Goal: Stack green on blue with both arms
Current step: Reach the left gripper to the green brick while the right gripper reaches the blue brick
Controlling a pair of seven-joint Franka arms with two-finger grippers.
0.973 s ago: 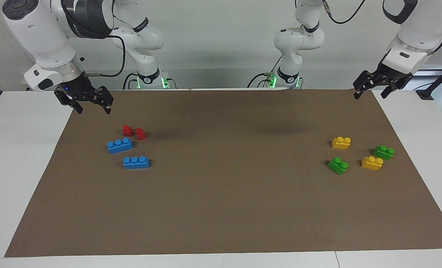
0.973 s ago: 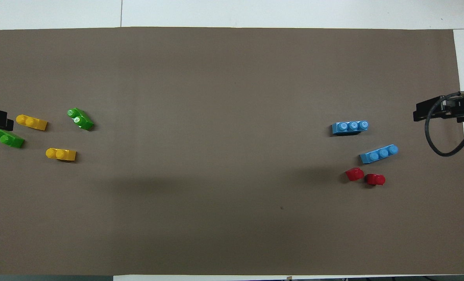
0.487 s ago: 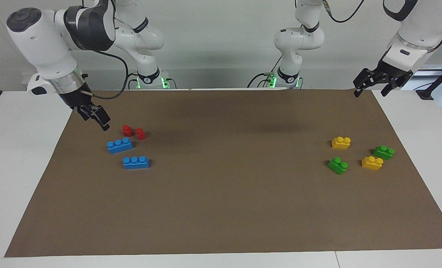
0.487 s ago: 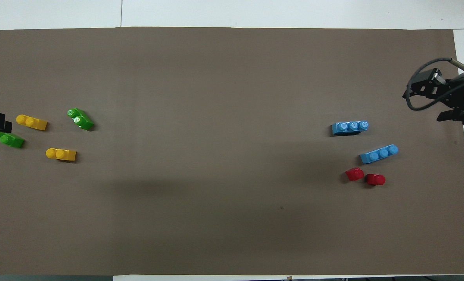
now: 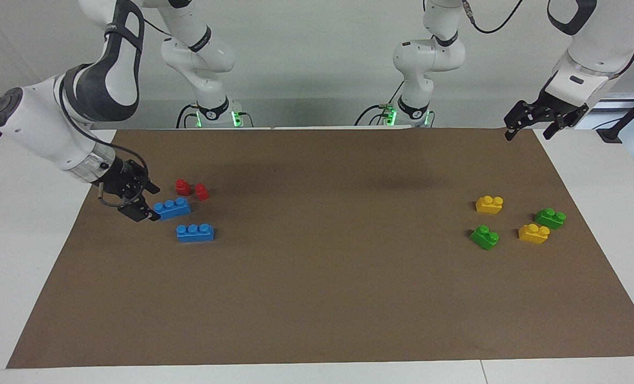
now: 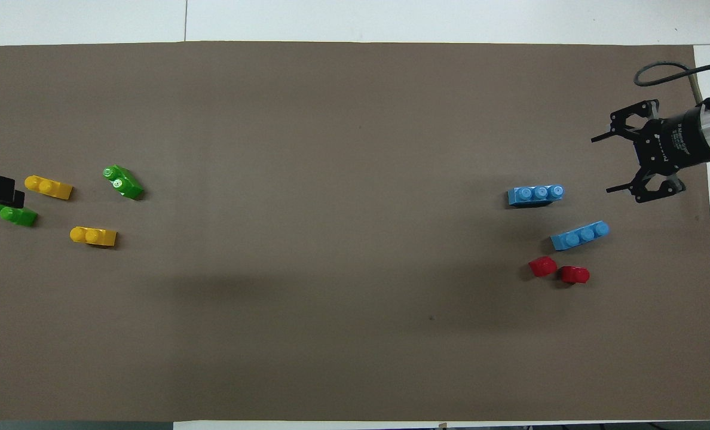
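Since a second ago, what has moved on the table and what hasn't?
Only the right gripper moved: it turned and came down from over the mat's corner toward the blue bricks, still high above the mat, jaws open, holding nothing. The left gripper still waits over its mat corner. No brick has shifted.

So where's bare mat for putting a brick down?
The whole middle of the mat is bare, between the blue bricks and the green brick. Crowded: blue and red pieces by the right gripper; green and yellow bricks under the left gripper.
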